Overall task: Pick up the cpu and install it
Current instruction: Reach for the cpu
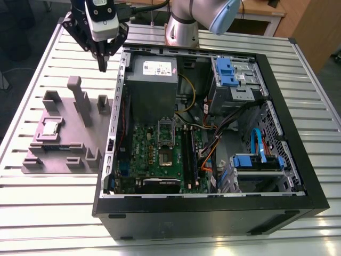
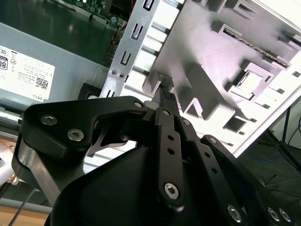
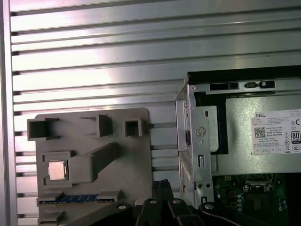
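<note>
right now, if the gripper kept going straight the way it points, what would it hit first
Probably the slatted table, in the strip between the grey fixture and the computer case. Depth is unclear, so the gripper might clip the fixture's edge.

The arm [image 1: 184,24] reaches toward the exterior view's left with its wrist turned down, and the black gripper [image 1: 102,66] hangs pointing straight downward, its two slim fingers [image 2: 164,101] pressed together at the tips with nothing between them.
</note>
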You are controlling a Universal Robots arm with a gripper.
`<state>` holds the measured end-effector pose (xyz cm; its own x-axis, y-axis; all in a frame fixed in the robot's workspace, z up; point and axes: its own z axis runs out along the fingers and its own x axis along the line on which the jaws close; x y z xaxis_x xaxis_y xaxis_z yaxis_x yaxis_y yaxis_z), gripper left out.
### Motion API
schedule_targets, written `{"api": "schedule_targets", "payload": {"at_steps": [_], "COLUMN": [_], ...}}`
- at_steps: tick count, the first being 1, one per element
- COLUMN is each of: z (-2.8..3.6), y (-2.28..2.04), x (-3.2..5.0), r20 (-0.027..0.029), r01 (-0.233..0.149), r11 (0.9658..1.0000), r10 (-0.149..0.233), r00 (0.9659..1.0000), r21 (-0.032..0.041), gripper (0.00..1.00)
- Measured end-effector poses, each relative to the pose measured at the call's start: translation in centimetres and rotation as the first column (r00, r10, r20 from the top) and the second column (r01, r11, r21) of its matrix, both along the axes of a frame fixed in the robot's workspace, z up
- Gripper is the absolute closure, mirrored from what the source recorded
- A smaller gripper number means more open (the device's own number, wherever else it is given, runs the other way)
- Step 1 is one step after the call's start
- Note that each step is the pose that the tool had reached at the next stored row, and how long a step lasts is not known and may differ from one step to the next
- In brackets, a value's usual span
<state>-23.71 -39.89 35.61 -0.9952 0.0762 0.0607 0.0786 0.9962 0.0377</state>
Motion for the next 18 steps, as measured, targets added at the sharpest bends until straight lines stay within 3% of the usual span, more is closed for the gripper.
{"api": "schedule_targets", "payload": {"at_steps": [12, 18], "z": [-0.22, -0.30], "y": [0.00, 0.00], "x": [-0.20, -0.48], "r20": [-0.0064, -0.0066], "r01": [0.000, 0.000], "r11": [1.0000, 1.0000], "r10": [0.000, 0.000], "r00": [1.0000, 1.0000], "r21": [0.0000, 0.0002], "gripper": [0.90, 0.90]}}
